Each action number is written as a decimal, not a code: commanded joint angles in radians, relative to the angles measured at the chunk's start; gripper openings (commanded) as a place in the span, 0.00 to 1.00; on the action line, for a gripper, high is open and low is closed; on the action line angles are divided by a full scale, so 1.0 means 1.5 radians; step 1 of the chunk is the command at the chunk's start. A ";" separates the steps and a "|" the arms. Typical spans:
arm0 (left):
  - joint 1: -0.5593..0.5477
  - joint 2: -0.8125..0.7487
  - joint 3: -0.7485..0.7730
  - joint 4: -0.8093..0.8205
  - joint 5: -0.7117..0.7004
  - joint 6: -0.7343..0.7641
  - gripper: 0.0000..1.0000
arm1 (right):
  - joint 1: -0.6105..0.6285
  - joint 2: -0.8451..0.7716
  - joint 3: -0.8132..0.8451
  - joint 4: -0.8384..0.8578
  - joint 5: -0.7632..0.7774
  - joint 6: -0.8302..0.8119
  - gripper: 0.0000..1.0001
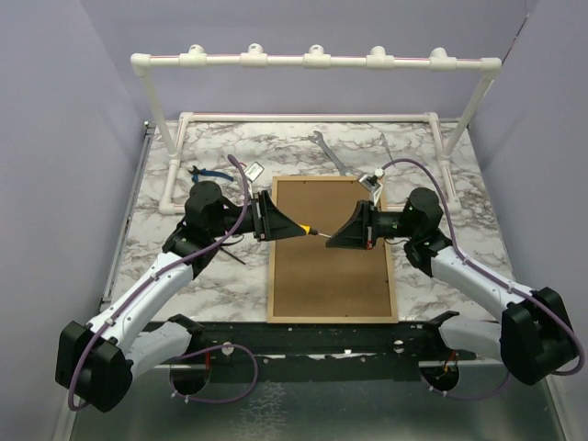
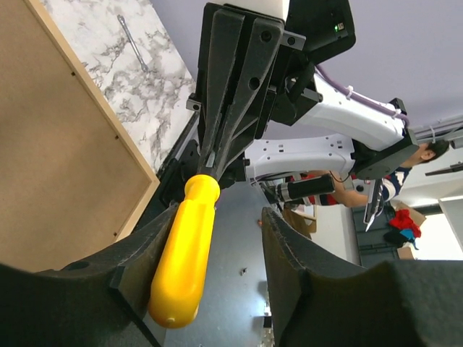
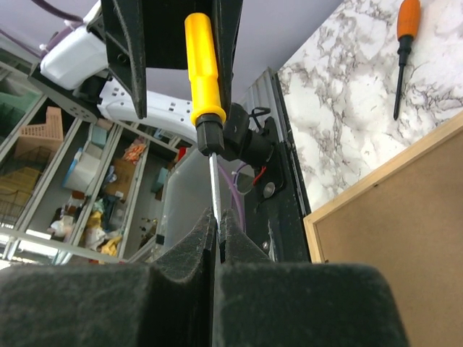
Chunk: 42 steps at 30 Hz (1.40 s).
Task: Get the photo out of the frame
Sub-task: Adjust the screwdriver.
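Handing a screwdriver [image 2: 184,253] across above the frame [image 1: 331,285], the right gripper [image 3: 217,224] pinches its shaft [image 3: 214,188]; the left gripper [image 2: 217,231], jaws parted, must clamp the handle [image 2: 189,217].

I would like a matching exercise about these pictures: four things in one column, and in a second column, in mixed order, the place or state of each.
Things
1. yellow-handled screwdriver
2. frame
3. orange-handled screwdriver
4. white PVC pipe rack

Places and states
a. stands along the far edge of the table
b. lies flat, brown back up
c. shaft pinched in the right gripper
d. lies loose on the marble table

Pairs: 1-c, 2-b, 3-d, 4-a
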 commanded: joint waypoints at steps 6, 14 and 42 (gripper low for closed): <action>0.008 0.018 0.003 0.026 0.057 0.011 0.41 | -0.026 0.005 0.035 -0.095 -0.102 -0.054 0.01; 0.008 0.029 0.005 0.026 0.075 0.018 0.38 | -0.028 0.015 0.080 -0.214 -0.115 -0.143 0.01; 0.008 0.050 0.005 -0.030 0.089 0.073 0.00 | -0.036 0.069 0.171 -0.405 -0.091 -0.295 0.05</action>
